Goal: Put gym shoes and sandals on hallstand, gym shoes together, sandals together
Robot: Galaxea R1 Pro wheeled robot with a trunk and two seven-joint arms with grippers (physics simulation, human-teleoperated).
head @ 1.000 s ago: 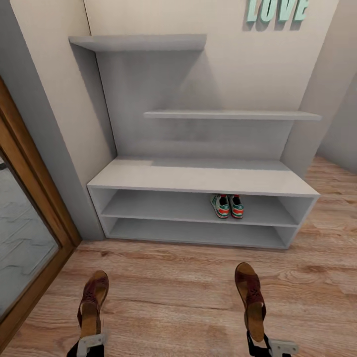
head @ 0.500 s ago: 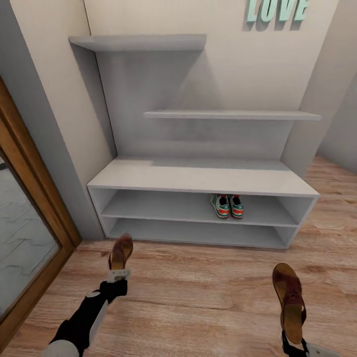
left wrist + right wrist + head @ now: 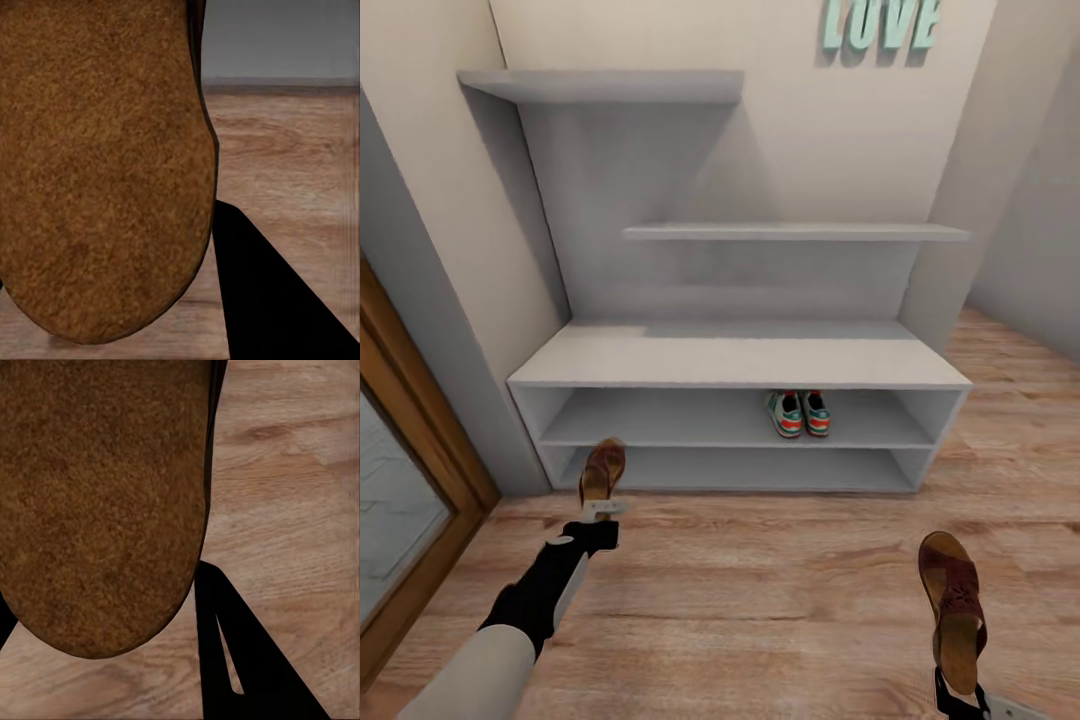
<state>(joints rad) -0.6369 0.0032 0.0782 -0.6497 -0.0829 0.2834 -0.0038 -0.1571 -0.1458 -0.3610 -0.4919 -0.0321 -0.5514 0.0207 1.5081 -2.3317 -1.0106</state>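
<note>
A wide, low, light-grey hallstand (image 3: 740, 362) with a bench top, two shallow shelves below and staggered wall shelves above is seen against a cream wall in the head view. Mint-green letters (image 3: 880, 22) are fixed to the wall above it, and a wooden door frame (image 3: 415, 425) with glass is seen at the left edge. Nothing is seen on the light brown wood-grain plank floor (image 3: 760, 600) between the arms and the rack.

A pair of cream-white gym shoes (image 3: 798, 413) with green stripes and red-orange heel patches is set side by side on the upper open shelf, right of centre, heels outward.

One small brown leather sandal (image 3: 602, 470), with a tan insole and strap, is gripped at its heel by the left gripper (image 3: 605, 508) and is held out close before the left end of the lower shelves, above the floor. The other brown sandal (image 3: 952, 610) is clamped at its heel by the right gripper (image 3: 960, 700), low at the right, well apart from the rack.

In the left wrist view, the grainy brown insole (image 3: 101, 165) of the sandal is seen close up, with floor and the grey rack base beyond it. In the right wrist view, a like insole (image 3: 101, 502) is shown over bare planks alone. Straps and insoles are visible in the head view, insoles in the wrist views too.
</note>
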